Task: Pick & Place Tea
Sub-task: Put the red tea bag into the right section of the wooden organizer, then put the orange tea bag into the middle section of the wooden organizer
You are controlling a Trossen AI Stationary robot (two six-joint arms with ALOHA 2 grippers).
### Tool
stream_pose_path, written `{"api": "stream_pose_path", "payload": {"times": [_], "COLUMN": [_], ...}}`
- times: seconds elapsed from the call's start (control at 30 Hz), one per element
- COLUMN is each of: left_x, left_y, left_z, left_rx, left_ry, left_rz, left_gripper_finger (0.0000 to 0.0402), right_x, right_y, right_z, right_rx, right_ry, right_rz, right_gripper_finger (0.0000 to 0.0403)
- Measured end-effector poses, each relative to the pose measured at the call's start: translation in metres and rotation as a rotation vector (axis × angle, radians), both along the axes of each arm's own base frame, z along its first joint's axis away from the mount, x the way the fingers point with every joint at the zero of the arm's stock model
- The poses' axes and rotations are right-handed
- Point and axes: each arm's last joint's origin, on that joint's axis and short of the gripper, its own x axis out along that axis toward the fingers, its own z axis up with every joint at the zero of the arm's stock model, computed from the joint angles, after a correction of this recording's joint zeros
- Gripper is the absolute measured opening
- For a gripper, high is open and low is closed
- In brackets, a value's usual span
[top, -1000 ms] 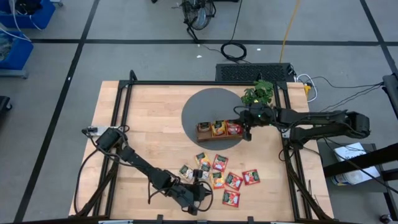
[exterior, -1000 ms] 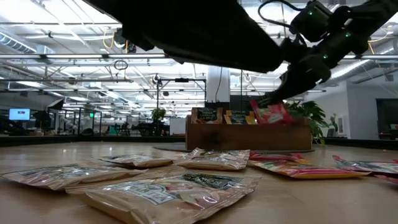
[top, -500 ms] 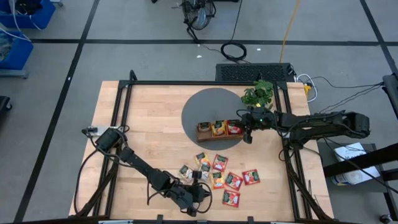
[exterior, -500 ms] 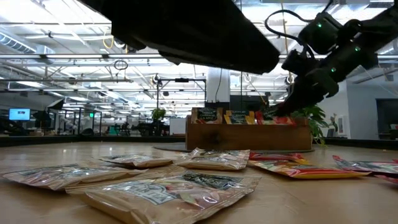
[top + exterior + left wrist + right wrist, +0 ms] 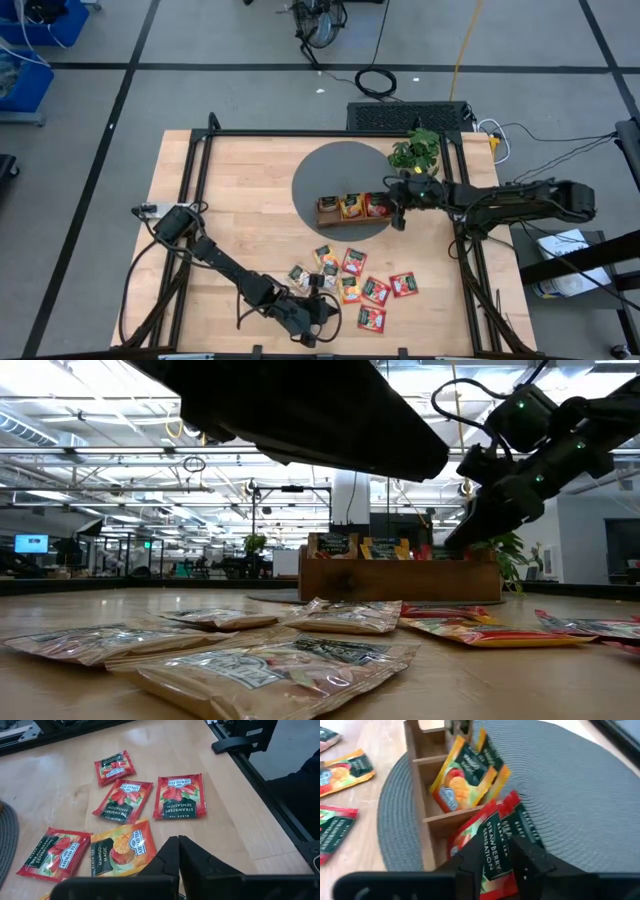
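The brown wooden tray stands on a round grey mat. A red strawberry tea packet stands tilted in its right end compartment. An orange mango packet leans in the middle compartment. My right gripper is open just right of the tray, with one finger on either side of the red packet's upper end. Several loose packets lie flat near the table's near edge. My left gripper hovers shut over them, beside a mango packet.
A green leafy plant stands just beyond my right arm, at the table's far right. A black frame rail runs along the table's right edge. Bare wood lies on the table's left half.
My right gripper carried the red packet down from above the tray into the right end compartment. It then opened a little. The packet stayed in the tray, where only its top shows in the low view.
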Motion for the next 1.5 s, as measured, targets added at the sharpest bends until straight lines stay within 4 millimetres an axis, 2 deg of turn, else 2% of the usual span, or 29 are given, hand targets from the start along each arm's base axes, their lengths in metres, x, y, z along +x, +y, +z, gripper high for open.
{"api": "stream_pose_path", "payload": {"times": [0.13, 0.27, 0.47, 0.6, 0.87, 1.0, 1.17, 1.43, 1.5], "left_x": [0.000, 0.000, 0.000, 0.002, 0.011, 0.016, 0.017, 0.011, 0.013], "left_y": [0.000, 0.000, 0.001, 0.004, 0.020, 0.035, 0.059, 0.057, 0.059], "left_z": [0.000, 0.000, 0.000, 0.000, 0.000, -0.004, 0.001, 0.021, 0.022], "left_rx": [0.000, 0.000, -0.013, -0.027, -0.127, -0.231, -0.302, -0.277, -0.275], "left_ry": [0.006, 0.006, 0.008, 0.009, 0.015, 0.069, 0.145, 0.111, 0.074], "left_rz": [0.002, 0.003, 0.012, 0.029, 0.129, 0.251, 0.398, 0.371, 0.417], "left_gripper_finger": [0.0034, 0.0048, 0.0051, 0.0043, 0.0023, 0.0009, 0.0007, 0.0067, 0.0080], "right_x": [0.001, 0.001, 0.003, 0.006, 0.003, 0.001, 0.008, 0.015, 0.018], "right_y": [0.000, 0.002, 0.030, 0.058, 0.114, 0.132, 0.149, 0.161, 0.162], "right_z": [0.008, 0.018, 0.025, 0.018, 0.004, -0.008, -0.017, -0.039, -0.040], "right_rx": [-0.019, -0.020, 0.027, 0.022, -0.024, -0.045, -0.002, -0.045, -0.039], "right_ry": [-0.065, -0.152, -0.199, -0.145, -0.087, -0.035, -0.079, -0.076, -0.102], "right_rz": [-0.001, -0.003, 0.177, 0.257, 0.437, 0.510, 0.548, 0.603, 0.598], "right_gripper_finger": [0.0117, 0.0128, 0.0124, 0.0095, 0.0007, 0.0012, 0.0015, 0.0015, 0.0015]}}
